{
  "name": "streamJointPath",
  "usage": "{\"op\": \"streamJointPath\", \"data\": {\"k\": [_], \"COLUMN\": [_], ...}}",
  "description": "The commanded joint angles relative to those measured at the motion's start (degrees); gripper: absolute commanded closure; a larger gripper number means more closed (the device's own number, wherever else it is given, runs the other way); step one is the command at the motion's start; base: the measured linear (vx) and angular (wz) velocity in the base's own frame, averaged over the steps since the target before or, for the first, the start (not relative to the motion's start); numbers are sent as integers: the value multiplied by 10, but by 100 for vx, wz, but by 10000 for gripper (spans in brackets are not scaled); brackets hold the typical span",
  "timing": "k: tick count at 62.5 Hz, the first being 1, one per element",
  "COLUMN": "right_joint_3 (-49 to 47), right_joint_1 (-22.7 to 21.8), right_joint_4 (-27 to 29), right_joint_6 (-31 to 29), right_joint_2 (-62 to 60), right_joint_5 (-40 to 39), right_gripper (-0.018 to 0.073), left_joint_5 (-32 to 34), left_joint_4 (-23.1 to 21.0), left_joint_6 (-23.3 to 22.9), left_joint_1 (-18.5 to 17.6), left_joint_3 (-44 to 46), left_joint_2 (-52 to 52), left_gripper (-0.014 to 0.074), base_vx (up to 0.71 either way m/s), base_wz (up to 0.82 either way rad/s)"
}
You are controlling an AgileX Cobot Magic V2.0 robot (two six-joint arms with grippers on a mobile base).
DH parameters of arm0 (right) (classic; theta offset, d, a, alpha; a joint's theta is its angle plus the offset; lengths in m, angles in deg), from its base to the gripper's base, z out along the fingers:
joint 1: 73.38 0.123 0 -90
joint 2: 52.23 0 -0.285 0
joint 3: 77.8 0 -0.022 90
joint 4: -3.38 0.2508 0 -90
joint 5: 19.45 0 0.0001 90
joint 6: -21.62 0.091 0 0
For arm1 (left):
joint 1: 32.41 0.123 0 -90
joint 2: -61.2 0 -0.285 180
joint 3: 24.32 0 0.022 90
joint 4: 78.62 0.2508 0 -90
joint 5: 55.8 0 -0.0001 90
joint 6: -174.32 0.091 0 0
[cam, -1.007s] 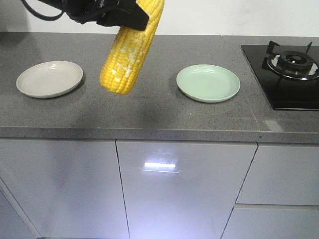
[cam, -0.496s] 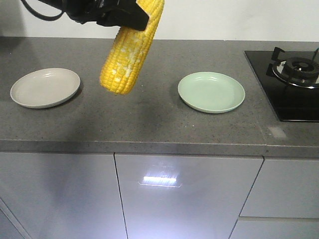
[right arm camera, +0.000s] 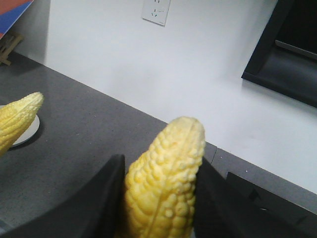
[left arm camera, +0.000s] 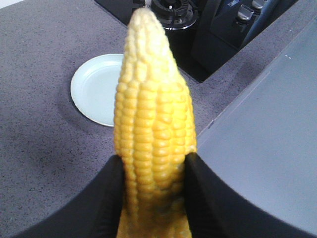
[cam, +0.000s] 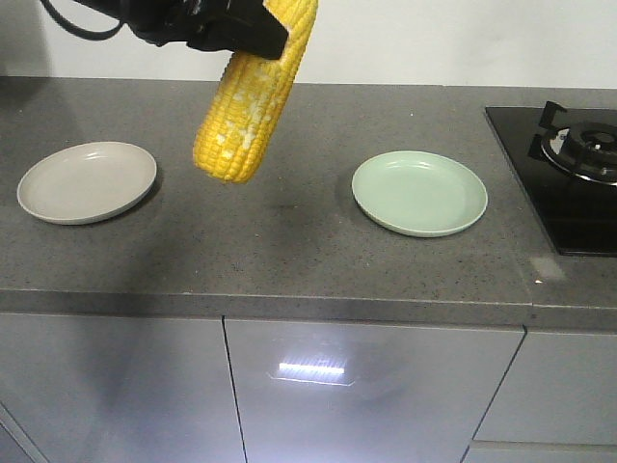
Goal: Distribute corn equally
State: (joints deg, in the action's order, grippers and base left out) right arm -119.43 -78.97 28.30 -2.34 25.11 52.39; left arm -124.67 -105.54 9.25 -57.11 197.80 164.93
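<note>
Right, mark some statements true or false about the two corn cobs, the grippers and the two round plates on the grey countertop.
1. The round beige plate and the round pale green plate are both empty. True.
2. The left gripper grips a yellow kernelled corn cob. True.
3. The right gripper is empty. False: it is shut on a second yellow corn cob.
4. The green plate lies left of the beige one. False: it lies to the right, nearer the black gas hob.
5. The left gripper's cob rests on the counter. False: it hangs above the speckled grey countertop.
</note>
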Motion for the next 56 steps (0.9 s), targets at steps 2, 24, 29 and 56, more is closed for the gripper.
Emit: {"op": "streamJointPath", "data": {"k": [2, 24, 29, 56], "right_joint_3": [-10, -10, -10, -10], "right_joint_1": [-3, -3, -3, -3], "right_joint_4": [7, 7, 7, 7], "right_joint_6": [-2, -2, -2, -2], "right_joint_2": [-4, -4, -4, -4], "right_joint_5": [-42, -42, -41, -42], "right_gripper": [561, 561, 561, 561], "left_joint_5": [32, 32, 32, 32], "left_joint_4": [-20, -20, -20, -20], "left_joint_6": [-1, -1, -1, -1], "left_joint_1": [-1, -1, -1, -1], "left_joint_3": [16, 16, 16, 16], "left_joint_2": [-25, -25, -25, -25], "left_gripper": [603, 603, 603, 603], "base_vx": [7, 7, 8, 8], "base_wz": [2, 2, 2, 0]}}
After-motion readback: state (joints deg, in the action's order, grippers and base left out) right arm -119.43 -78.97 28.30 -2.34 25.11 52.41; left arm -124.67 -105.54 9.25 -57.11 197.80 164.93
